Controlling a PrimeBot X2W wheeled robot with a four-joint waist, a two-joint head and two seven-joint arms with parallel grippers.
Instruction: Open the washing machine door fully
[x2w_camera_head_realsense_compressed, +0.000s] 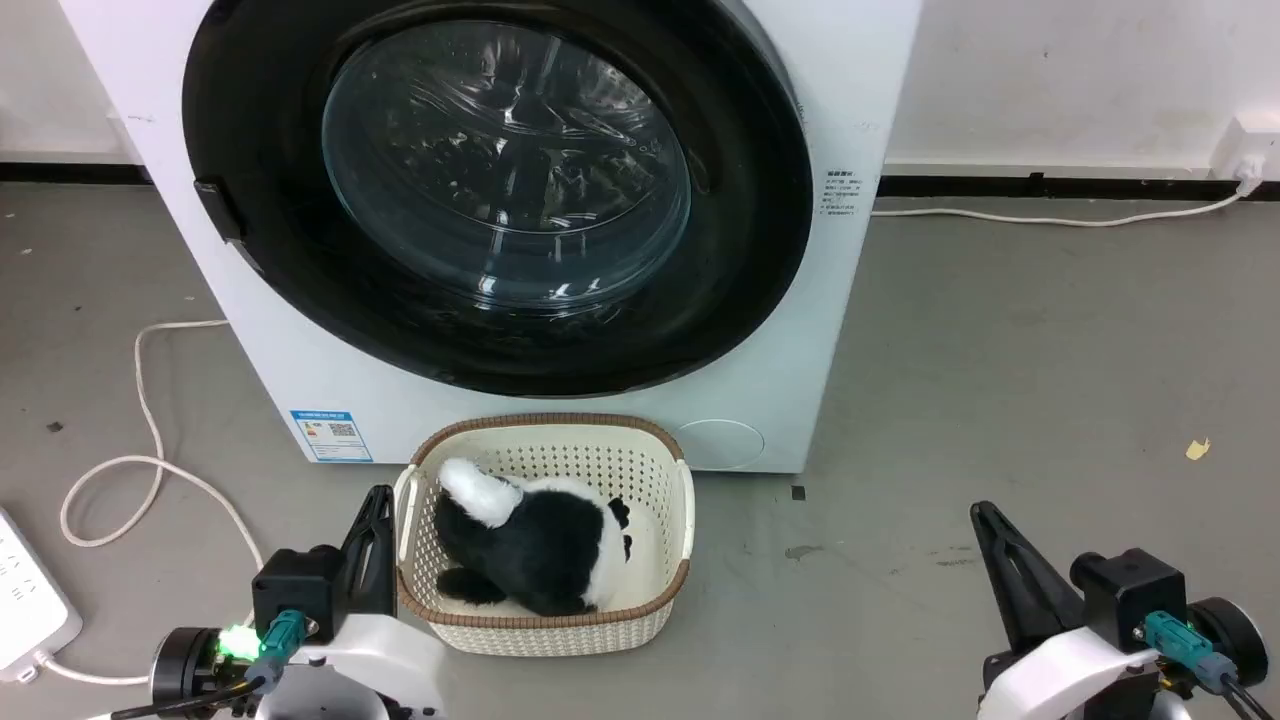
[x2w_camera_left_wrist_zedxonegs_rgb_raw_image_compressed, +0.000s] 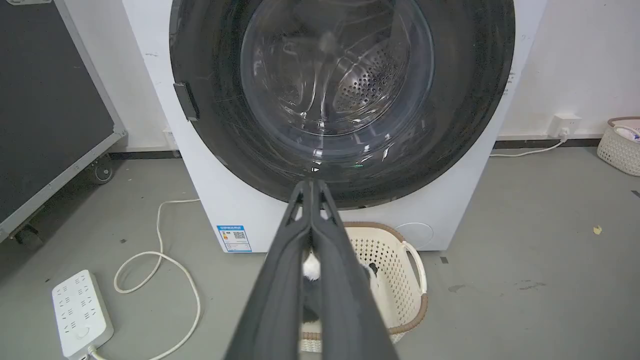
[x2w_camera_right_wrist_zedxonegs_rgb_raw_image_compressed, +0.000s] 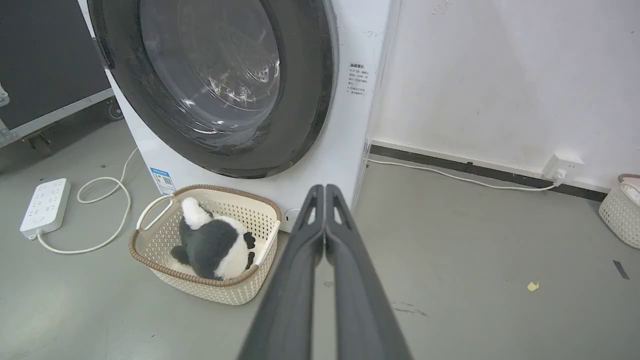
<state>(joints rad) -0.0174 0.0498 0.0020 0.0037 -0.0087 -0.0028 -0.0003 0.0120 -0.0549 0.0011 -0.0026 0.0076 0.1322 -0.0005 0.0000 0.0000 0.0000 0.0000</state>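
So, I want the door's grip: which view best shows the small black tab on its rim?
Left wrist view: the small black tab on the glossy black round door is largest, clearest. Head view shows it nearly as well; right wrist view, foreshortened at the left edge.

We find a basket (x2w_camera_head_realsense_compressed: 545, 422) with a plush toy (x2w_camera_head_realsense_compressed: 530, 550) blocking the floor (x2w_camera_head_realsense_compressed: 1000, 380) just below the washing machine door (x2w_camera_head_realsense_compressed: 500, 190), a cable (x2w_camera_head_realsense_compressed: 147, 405) and power strip (x2w_camera_head_realsense_compressed: 25, 590) at left, bare floor at right.
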